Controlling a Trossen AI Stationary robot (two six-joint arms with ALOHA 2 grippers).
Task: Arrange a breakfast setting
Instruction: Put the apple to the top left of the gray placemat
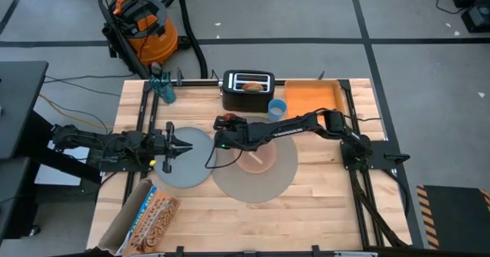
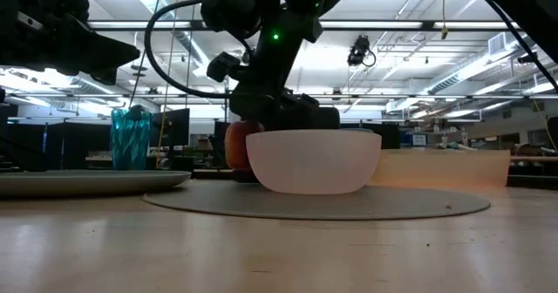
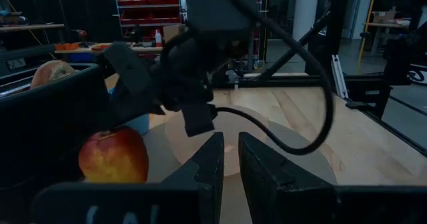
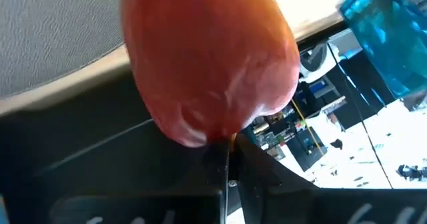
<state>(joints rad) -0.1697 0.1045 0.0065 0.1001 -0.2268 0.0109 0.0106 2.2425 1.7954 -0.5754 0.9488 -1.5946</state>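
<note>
The red apple (image 4: 207, 64) hangs at my right gripper (image 4: 223, 161), which is shut on it. That gripper (image 1: 220, 125) reaches over the table's middle, between the black toaster (image 1: 247, 98) and the grey-blue plate (image 1: 187, 169). A translucent pink bowl (image 1: 256, 159) stands on the large grey mat (image 1: 260, 187). In the low view the apple (image 2: 235, 145) shows behind the bowl (image 2: 314, 160). The bagel (image 1: 250, 86) sticks up out of the toaster, and the blue cup (image 1: 277, 108) stands beside it. My left gripper (image 1: 184, 144) waits slightly open over the plate's left part. My right gripper pinches the apple's stem (image 4: 231, 143) between its two shut fingertips. The fingers slant down from the table's right side. The apple (image 3: 113, 156) hangs below them with its stem end up. I cannot tell whether its underside touches the table.
An orange tray (image 1: 310, 100) lies at the far right and a teal glass (image 1: 163, 89) stands at the far left. A printed box (image 1: 149, 215) lies at the near left corner. Bare wood shows along the near edge.
</note>
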